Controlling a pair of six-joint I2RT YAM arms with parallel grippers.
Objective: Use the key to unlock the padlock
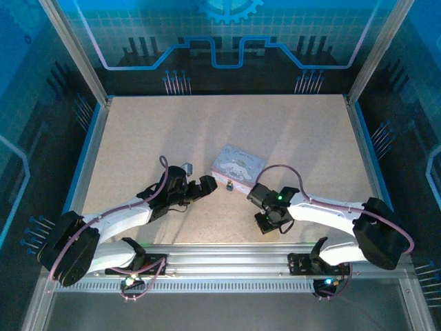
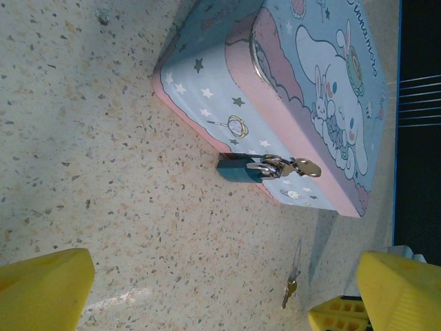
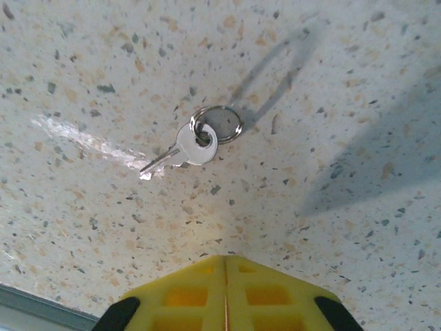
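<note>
The padlock [image 2: 238, 169] hangs shut on the hasp of the pastel tin [image 2: 200, 83], at the tin's near face mid-table, its shackle through the clasp. The key [image 3: 186, 148], on a small ring [image 3: 219, 123], lies flat on the table [image 3: 344, 83] close to the tin's near side, touched by neither arm. The right gripper [image 3: 225, 293] hovers just short of it, jaws pressed together on nothing. The left gripper [image 2: 224, 276] faces the lock from the left, jaws wide apart. By the look of it nothing is done yet: pickup, insertion and the turn all remain. The right wrist view gives the key's blade and bow sharply — the left wrist view shows lock and hasp, the key a mere sliver — and from above the padlock is a dark speck.
</note>
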